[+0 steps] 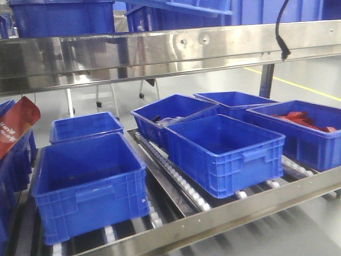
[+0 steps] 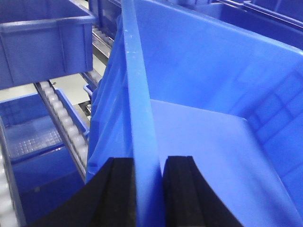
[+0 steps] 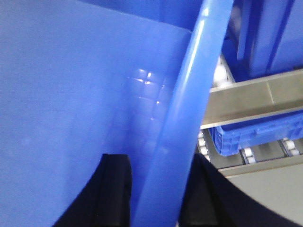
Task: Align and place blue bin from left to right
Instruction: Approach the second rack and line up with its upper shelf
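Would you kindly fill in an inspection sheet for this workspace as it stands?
Surface: roller rack, steel frame, several bins on it.
Job's things: blue bin, gripped at its rim by both arms.
Clutter: red bag at left; red items in the right-hand bin.
Grippers: left gripper shut on the rim; right gripper likewise.
Cables: black cable hanging at the upper rail.
Surroundings: grey floor, yellow line; upper bins.
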